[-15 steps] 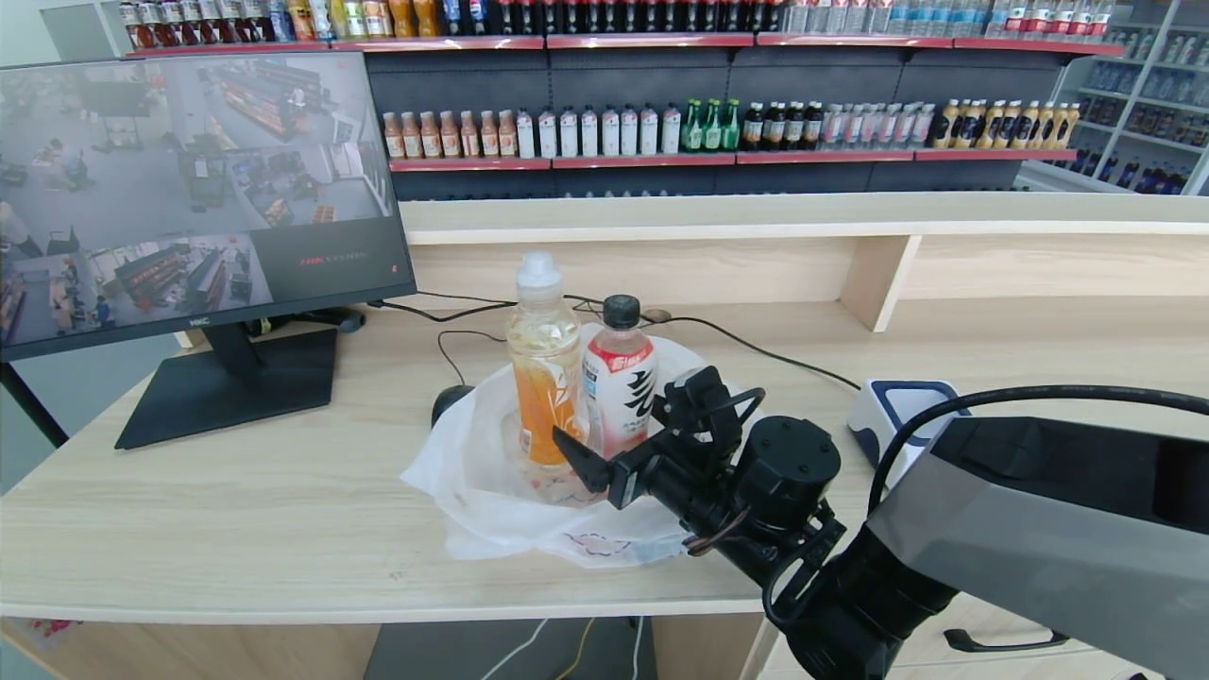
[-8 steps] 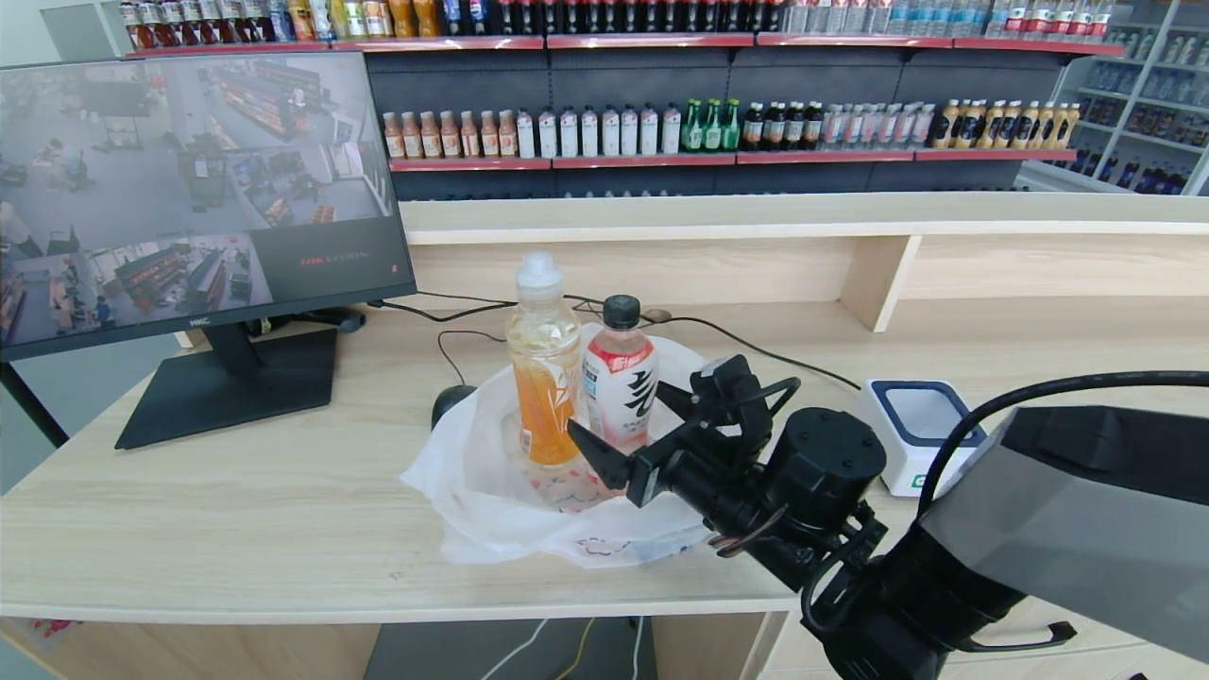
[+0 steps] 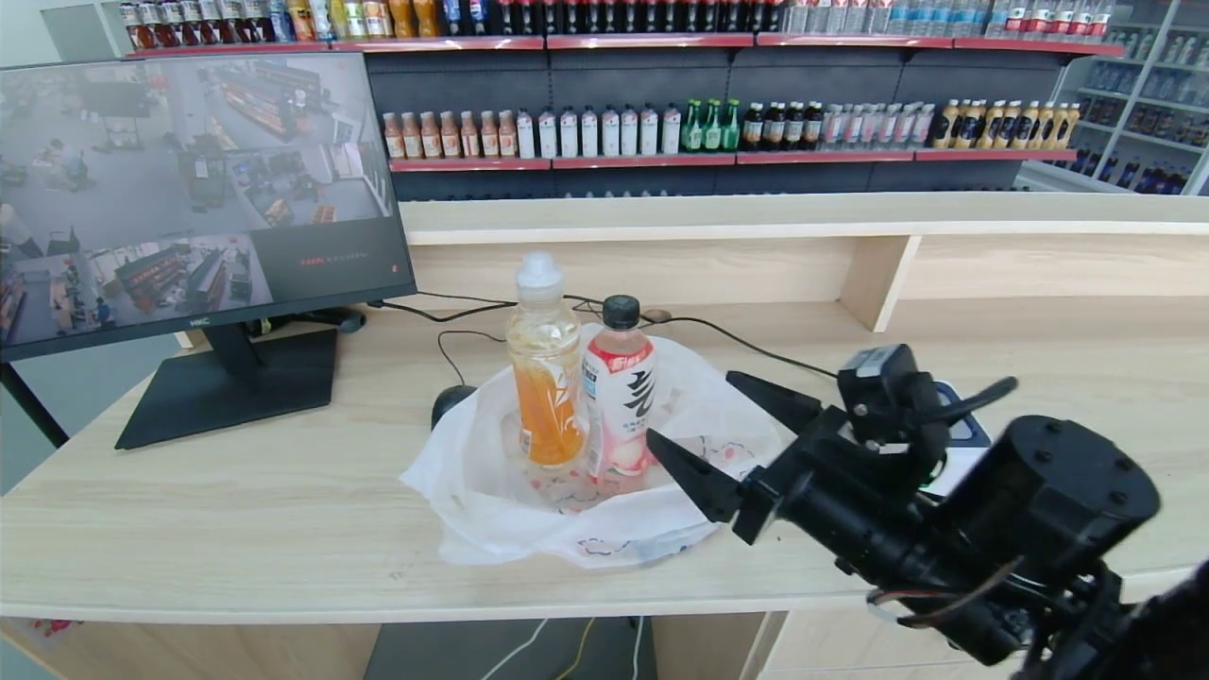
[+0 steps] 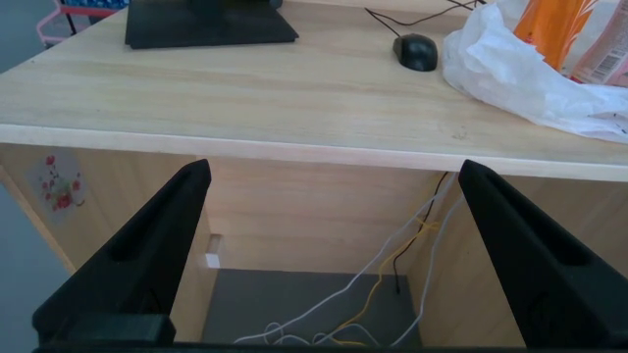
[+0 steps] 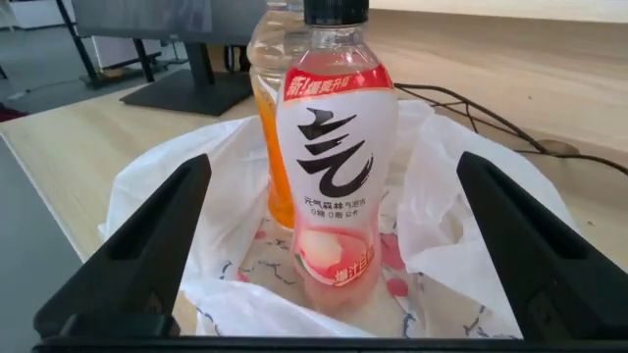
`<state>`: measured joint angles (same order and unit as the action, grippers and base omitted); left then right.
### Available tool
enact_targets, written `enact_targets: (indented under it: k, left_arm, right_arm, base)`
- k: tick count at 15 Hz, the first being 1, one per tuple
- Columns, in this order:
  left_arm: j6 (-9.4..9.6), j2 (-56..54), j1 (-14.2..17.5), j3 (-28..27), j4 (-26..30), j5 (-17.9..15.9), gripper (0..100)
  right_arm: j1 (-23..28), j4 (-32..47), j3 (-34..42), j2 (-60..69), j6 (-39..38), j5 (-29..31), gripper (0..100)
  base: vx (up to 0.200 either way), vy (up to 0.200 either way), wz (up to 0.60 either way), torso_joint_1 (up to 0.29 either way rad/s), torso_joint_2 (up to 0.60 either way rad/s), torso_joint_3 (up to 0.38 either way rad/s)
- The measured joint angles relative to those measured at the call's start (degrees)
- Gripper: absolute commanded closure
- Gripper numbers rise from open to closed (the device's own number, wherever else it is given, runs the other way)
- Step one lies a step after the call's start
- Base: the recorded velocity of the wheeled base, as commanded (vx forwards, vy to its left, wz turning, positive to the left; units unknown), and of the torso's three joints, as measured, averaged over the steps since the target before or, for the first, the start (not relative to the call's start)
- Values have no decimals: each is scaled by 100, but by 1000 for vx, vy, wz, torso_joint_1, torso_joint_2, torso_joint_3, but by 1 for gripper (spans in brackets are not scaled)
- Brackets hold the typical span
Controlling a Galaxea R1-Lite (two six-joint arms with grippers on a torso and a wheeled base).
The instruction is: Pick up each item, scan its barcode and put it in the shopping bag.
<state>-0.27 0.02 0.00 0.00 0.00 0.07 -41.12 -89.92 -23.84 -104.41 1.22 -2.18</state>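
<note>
Two bottles stand upright in the open white shopping bag [image 3: 491,501] on the counter: an orange drink with a white cap [image 3: 543,368] and a pink-and-white bottle with a black cap [image 3: 619,397]. My right gripper [image 3: 689,408] hangs open and empty just right of the bag, pointing at the bottles and clear of them. From the right wrist, the pink bottle [image 5: 336,108] stands ahead of the open right gripper [image 5: 334,172], with the orange bottle [image 5: 273,118] behind it. My left gripper [image 4: 334,245] is open and empty, low in front of the counter's front edge [image 4: 294,147].
A barcode scanner [image 3: 963,430] sits right of the bag, partly hidden by my right wrist. A monitor [image 3: 189,189] on its black base stands at the left, with a mouse [image 3: 449,401] and cables beside the bag. A raised wooden ledge [image 3: 803,217] runs behind.
My right arm has drawn back to the right, away from the bottles, its gripper staying open. Both bottles remain standing in the bag.
</note>
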Motion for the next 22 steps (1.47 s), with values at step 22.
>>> enact_targets:
  k: [22]
  left_arm:
    - [0, 0, 0, 0, 0, 0, 0]
  right_arm:
    - [1069, 8965, 2375, 9271, -135, 126, 0]
  base:
    - [0, 0, 0, 0, 0, 0]
